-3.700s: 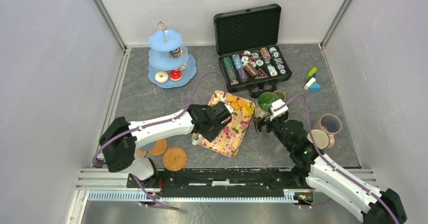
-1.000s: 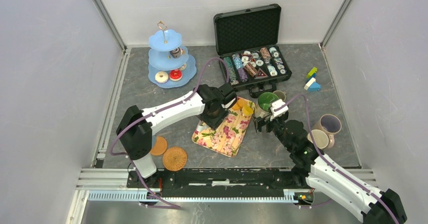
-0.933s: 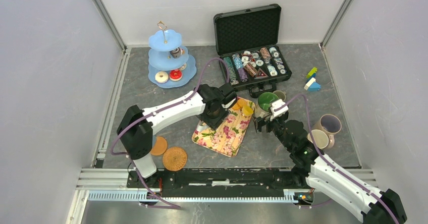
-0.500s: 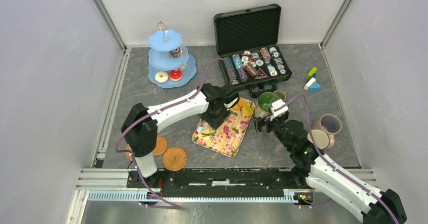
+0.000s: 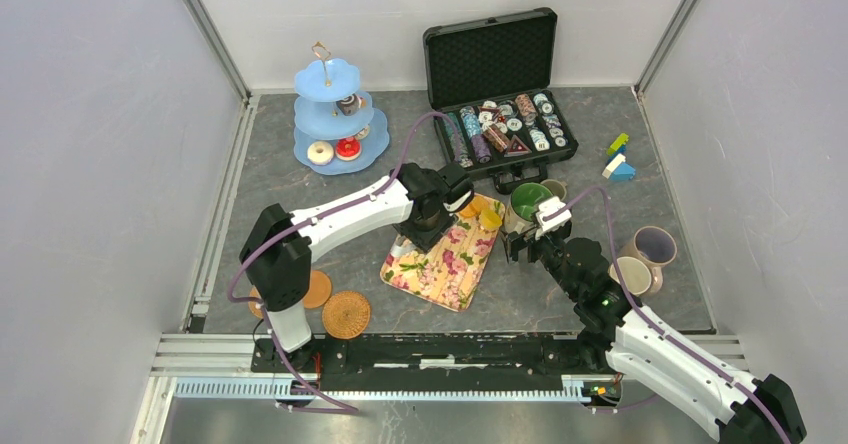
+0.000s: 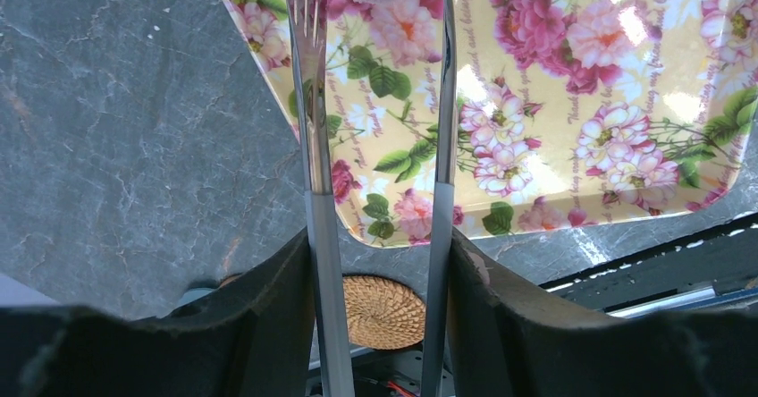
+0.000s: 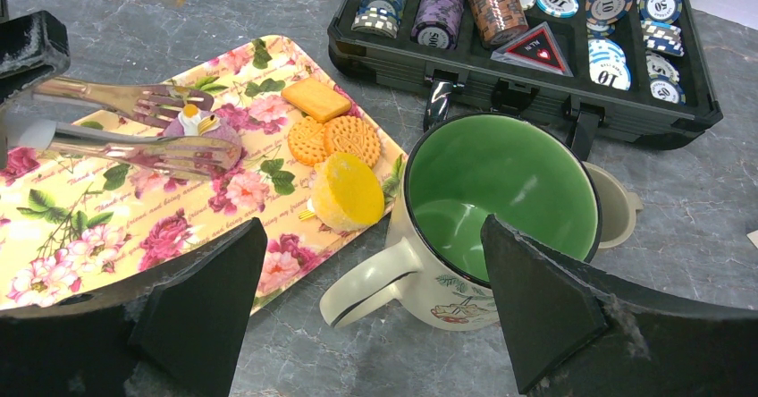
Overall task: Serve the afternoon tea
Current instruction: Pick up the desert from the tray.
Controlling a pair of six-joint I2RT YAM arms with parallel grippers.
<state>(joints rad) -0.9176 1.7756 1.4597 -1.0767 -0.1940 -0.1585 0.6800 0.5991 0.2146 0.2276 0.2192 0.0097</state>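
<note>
Over the floral tray [image 5: 447, 269], left arm [image 5: 345, 219] outstretched, its end effector [image 5: 428, 228] clasping tongs [image 6: 317, 147].

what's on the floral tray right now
A purple cake between the tongs, three orange biscuits and a yellow cake. From above, the left arm covers the far corner of the tray.

left gripper [image 5: 422, 232] moved up-frame along the tray [image 5: 450, 269]; tongs [image 7: 134, 152] now straddle the purple cake [image 7: 198, 125].

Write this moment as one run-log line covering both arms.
left gripper: shut on tongs | tongs: tips around purple cake on tray | right gripper: open, facing green-lined mug
</note>
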